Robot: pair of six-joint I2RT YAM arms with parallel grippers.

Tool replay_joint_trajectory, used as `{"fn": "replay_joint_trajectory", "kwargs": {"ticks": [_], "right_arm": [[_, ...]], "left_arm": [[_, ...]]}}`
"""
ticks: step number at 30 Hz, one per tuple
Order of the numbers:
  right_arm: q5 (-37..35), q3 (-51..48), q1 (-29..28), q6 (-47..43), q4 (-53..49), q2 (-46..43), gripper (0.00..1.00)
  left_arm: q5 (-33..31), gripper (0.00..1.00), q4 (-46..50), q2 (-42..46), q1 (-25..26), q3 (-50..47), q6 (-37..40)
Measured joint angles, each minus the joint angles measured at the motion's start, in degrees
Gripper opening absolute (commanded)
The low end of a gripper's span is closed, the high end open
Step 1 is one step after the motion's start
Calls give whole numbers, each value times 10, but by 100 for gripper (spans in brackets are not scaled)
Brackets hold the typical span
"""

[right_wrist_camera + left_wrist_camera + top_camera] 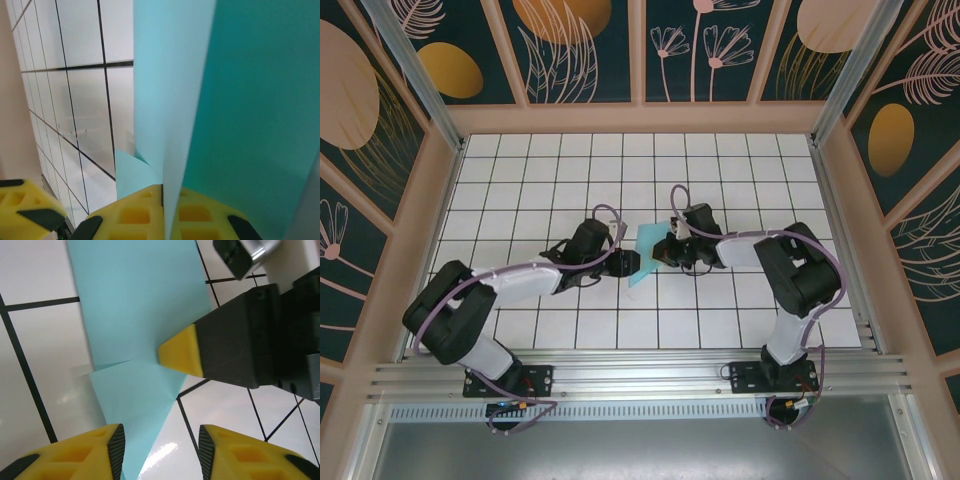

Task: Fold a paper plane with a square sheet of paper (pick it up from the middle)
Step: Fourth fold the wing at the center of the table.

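1. Camera above the arms: the sheet of paper (646,243), light turquoise and partly folded, sits near the middle of the white tiled table (520,180), between the two arms. The left gripper (630,263) meets it from the left and the right gripper (660,250) from the right. From this height I cannot tell how either pair of fingers stands.
2. Left wrist camera: the left gripper (161,440) has its yellow fingers (95,452) spread apart. The paper (135,300) narrows to a folded point that comes down into the gap, close by the left-hand pad; nothing is clamped. A yellow-tipped finger (182,352) of the right gripper presses on the paper's right edge, just where the fold begins.
3. Right wrist camera: the right gripper (162,192) is pressed together on the paper (240,100), which rises out of the seam between the two yellow pads (135,215), one fold paler than the other, above the tiles.
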State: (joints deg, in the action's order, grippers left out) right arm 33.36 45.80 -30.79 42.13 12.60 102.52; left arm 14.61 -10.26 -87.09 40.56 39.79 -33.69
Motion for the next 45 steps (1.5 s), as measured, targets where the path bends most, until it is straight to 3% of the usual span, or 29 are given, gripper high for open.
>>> {"fn": "replay_joint_trajectory", "kwargs": {"ticks": [9,14,22,32,39,45], "right_arm": [[-66,-14,-78,96,6,-54,7],[-86,-17,-91,128,7,-55,12],[-98,-16,-92,135,3,-55,18],[-98,-4,-92,130,-11,-55,21],[-98,2,-92,118,-32,-55,21],[-98,10,-92,107,-42,-55,21]], "left_arm": [[-87,61,3,57,78,-56,7],[-121,62,4,57,101,-78,7],[-167,53,-5,30,110,-78,7],[-182,41,-7,-12,110,-69,7],[-191,40,-7,-13,110,-56,11],[-196,33,-7,-14,110,-53,17]]}}
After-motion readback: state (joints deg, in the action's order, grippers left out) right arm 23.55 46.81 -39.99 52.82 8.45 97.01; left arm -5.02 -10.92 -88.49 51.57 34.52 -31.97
